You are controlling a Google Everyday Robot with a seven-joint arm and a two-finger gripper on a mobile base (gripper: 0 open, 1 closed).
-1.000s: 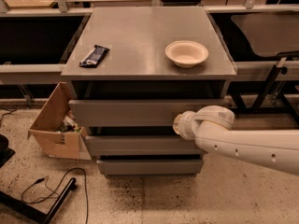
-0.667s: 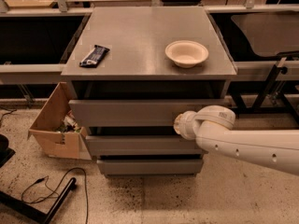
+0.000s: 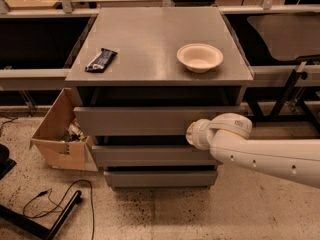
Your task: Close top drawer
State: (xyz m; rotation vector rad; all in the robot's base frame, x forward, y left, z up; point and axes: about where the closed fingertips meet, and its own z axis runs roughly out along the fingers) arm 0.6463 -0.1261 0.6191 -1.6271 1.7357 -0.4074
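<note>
The top drawer (image 3: 135, 120) is a wide matte-grey box with a plain flat front, standing out a little from under the cabinet's tabletop (image 3: 150, 34). My white arm reaches in from the right. Its end, where the gripper (image 3: 192, 134) sits, is against the right part of the drawer front, at its lower edge. The fingers are hidden behind the wrist.
Two more grey drawer fronts (image 3: 155, 156) sit below. A white bowl (image 3: 199, 57) and a dark snack bar (image 3: 101, 59) lie on the tabletop. An open cardboard box (image 3: 60, 134) stands on the floor at the left, with a cable (image 3: 65, 204) and a black stand leg nearby. Metal frames flank the cabinet.
</note>
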